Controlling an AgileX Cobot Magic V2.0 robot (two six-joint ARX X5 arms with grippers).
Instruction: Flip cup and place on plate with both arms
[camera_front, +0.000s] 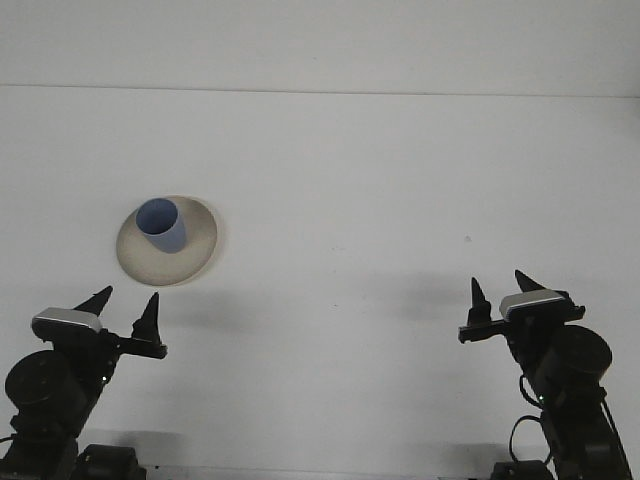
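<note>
A blue cup (162, 224) stands upright, mouth up, on a beige plate (195, 250) at the left of the white table. My left gripper (124, 301) is open near the front left, well below the plate, with nothing between its fingers. At the front right my right gripper (502, 287) is open too and holds nothing.
The white table (380, 200) stretches back to a pale wall. A faint dark speck (466, 238) marks the surface at the right. The arm bases sit at both lower corners.
</note>
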